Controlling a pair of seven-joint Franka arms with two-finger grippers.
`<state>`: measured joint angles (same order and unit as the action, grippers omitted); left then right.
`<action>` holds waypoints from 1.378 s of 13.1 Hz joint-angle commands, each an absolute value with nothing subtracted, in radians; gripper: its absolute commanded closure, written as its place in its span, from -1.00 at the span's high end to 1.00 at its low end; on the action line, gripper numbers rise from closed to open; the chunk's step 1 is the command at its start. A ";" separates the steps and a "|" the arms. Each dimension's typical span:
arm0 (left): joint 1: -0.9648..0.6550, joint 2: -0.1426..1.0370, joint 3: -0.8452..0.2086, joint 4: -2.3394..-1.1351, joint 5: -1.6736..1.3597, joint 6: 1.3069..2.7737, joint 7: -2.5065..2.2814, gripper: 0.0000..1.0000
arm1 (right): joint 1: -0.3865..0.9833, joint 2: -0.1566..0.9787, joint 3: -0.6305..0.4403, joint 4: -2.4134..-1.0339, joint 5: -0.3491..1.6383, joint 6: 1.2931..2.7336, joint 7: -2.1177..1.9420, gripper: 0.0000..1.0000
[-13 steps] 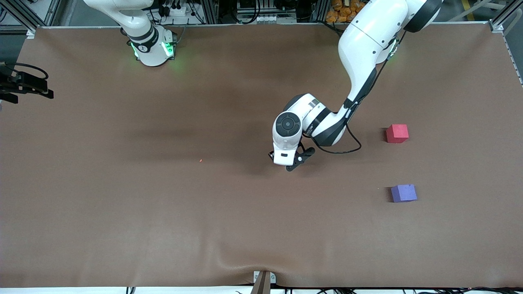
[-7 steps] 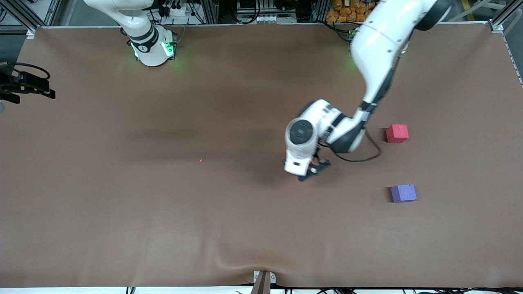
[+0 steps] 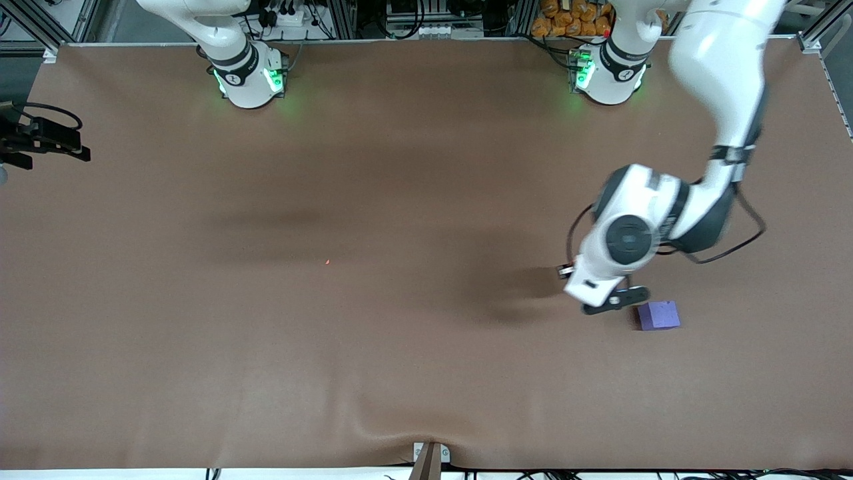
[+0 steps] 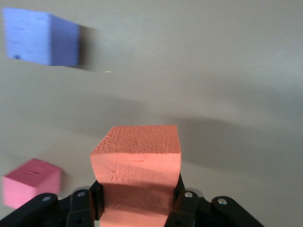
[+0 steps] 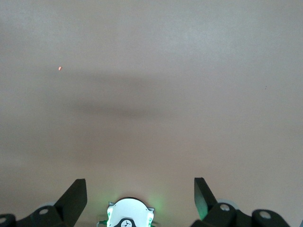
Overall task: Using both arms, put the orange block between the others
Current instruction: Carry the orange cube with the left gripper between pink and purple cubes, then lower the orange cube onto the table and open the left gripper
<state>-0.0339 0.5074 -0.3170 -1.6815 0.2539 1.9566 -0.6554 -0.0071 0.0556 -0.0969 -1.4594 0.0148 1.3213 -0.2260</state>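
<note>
Currently, front view: left gripper (image 3: 610,300) up over the table (image 3: 333,333), beside the purple-blue cube (image 3: 658,315). Left wrist: it clamps the orange block (image 4: 137,165), pinkish-red cube (image 4: 31,182) on the table below. Right wrist: right gripper (image 5: 139,198) spread wide, nothing held, arm waiting.

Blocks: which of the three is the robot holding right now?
The orange block. It sits pinched in the left gripper, up off the table, while the purple-blue block and pinkish-red block lie loose on the table.
</note>
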 commanded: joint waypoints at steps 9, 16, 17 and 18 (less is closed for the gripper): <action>0.374 0.403 -0.437 -2.060 0.341 2.322 -0.250 -1.00 | -0.015 0.041 -0.078 -1.460 -0.009 1.316 -0.187 1.00; 0.425 0.417 -0.437 -2.088 0.342 2.372 -0.149 -1.00 | -0.014 0.043 -0.078 -1.439 -0.018 1.316 -0.186 1.00; 0.426 0.419 -0.437 -2.089 0.341 2.378 -0.149 -1.00 | -0.015 0.043 -0.078 -1.440 -0.018 1.315 -0.195 1.00; 0.426 0.423 -0.437 -2.089 0.341 2.381 -0.149 -1.00 | -0.015 0.043 -0.078 -1.440 -0.017 1.316 -0.195 1.00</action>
